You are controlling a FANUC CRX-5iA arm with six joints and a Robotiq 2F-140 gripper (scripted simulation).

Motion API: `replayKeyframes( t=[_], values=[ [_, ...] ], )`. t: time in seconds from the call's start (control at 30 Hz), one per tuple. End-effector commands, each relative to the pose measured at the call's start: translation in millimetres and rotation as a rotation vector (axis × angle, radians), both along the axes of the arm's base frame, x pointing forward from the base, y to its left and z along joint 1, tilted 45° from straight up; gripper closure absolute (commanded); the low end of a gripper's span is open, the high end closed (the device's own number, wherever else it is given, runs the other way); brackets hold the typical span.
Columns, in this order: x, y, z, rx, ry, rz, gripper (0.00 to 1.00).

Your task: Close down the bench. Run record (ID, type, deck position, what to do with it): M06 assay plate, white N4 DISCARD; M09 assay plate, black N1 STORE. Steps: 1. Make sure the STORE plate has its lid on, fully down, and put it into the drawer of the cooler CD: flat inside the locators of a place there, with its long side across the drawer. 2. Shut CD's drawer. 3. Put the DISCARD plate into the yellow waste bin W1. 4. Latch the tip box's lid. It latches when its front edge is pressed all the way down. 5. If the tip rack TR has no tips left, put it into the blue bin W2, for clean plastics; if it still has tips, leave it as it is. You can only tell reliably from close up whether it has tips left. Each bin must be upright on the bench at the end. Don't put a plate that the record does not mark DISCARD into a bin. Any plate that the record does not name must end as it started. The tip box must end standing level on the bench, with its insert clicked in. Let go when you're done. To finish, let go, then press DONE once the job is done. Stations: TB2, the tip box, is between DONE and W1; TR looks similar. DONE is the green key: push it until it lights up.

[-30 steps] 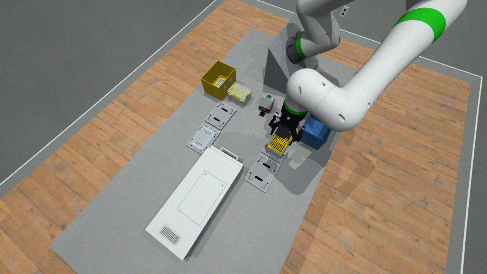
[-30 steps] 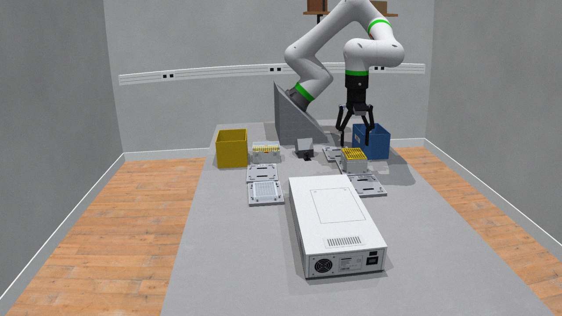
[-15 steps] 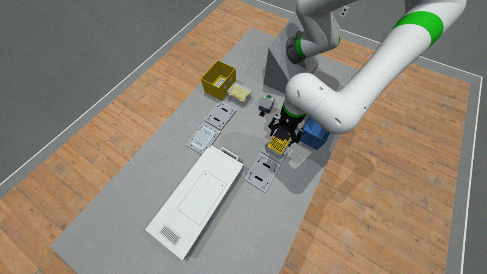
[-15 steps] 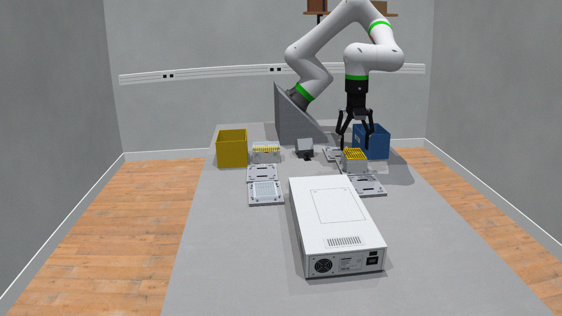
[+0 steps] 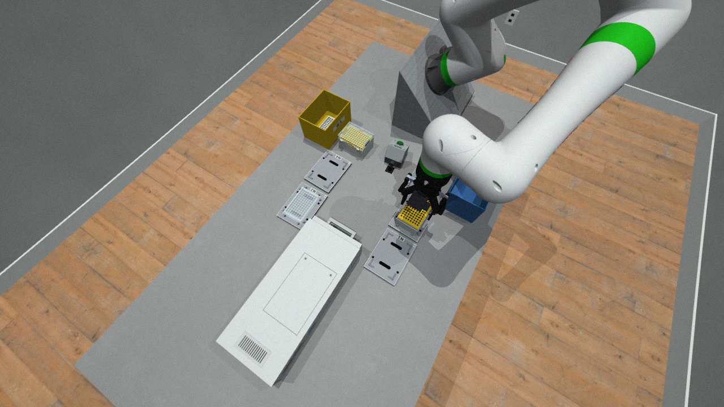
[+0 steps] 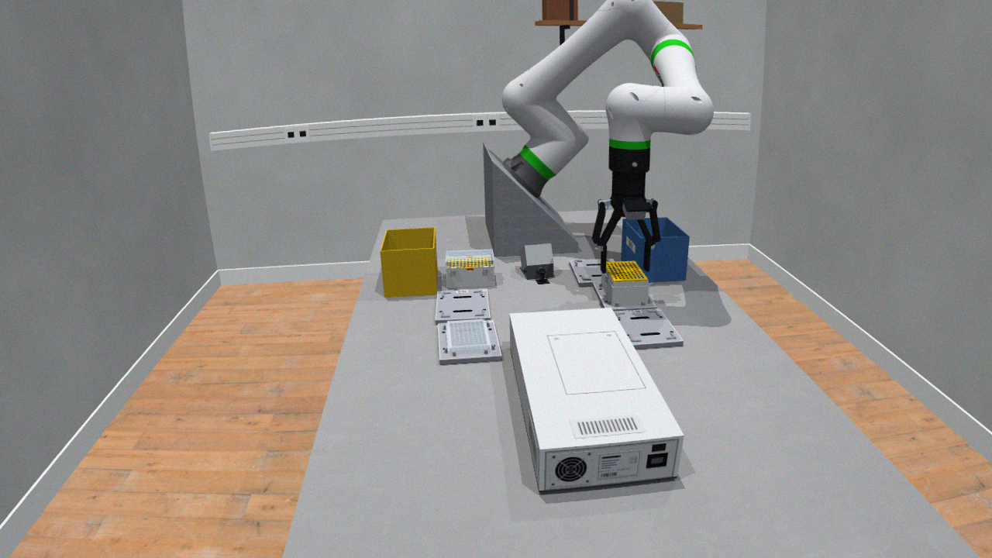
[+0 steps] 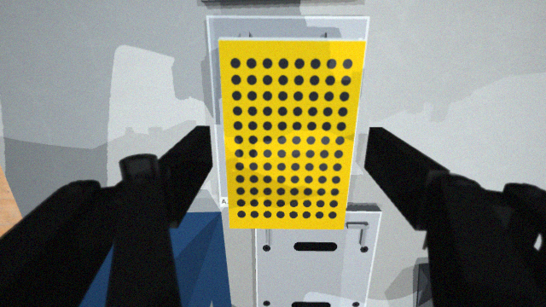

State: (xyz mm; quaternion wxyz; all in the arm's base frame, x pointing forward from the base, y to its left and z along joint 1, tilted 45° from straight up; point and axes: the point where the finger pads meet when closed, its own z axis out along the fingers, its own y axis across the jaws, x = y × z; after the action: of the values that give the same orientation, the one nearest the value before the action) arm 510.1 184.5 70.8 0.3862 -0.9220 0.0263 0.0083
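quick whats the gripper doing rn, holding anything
Gripper: open, holding nothing; its fingers straddle the yellow-topped tip rack, one on each side, without clamping it.

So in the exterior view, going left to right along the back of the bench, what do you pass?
Yellow bin → tip box → green-key unit → tip rack with yellow insert, open tool straddling it → blue bin.
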Motion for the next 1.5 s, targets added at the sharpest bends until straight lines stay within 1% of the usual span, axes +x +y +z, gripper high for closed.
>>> replayKeyframes(
  t=[0.0,0.33,0.7,1.1,1.47],
  values=[
    [0.6,2.7,-2.8,-0.001,-0.001,-0.001,0.30],
    [0.7,10.3,-10.3,-0.001,-0.001,-0.001,0.30],
    [0.7,14.1,-14.1,-0.001,-0.001,-0.001,0.30],
    [0.8,25.3,-25.0,-0.001,-0.001,-0.001,0.30],
    [0.8,25.3,-25.1,0.000,-0.002,-0.001,0.31]
  ],
)
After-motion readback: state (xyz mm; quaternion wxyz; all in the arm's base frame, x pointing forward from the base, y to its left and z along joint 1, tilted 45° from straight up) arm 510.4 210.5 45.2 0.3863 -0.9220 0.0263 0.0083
